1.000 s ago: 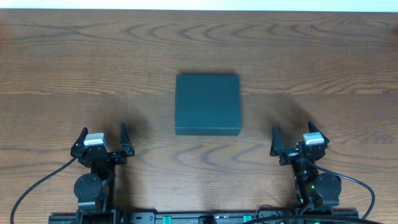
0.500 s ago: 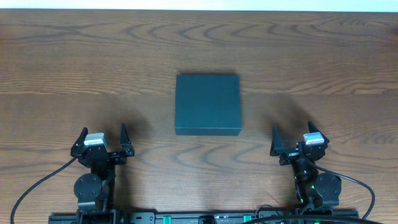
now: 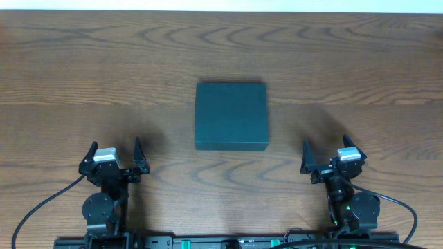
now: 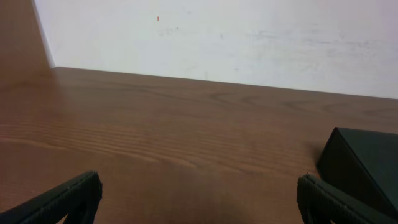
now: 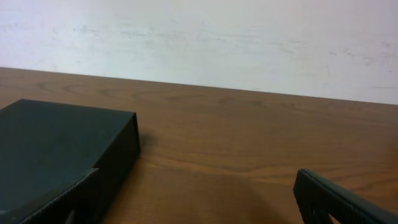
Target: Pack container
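Observation:
The container (image 3: 231,115) is a dark teal box with its lid shut, flat on the wooden table at the middle. It shows at the right edge of the left wrist view (image 4: 367,162) and at the left of the right wrist view (image 5: 56,149). My left gripper (image 3: 114,153) is open and empty at the front left, well short of the box. My right gripper (image 3: 325,153) is open and empty at the front right, also apart from the box. Both sets of fingers frame bare table (image 4: 199,199) (image 5: 199,199).
The wooden table (image 3: 83,69) stretches wide on both sides of the box. A white wall (image 4: 217,37) stands beyond its far edge. The arm bases and cables (image 3: 228,242) sit along the front edge.

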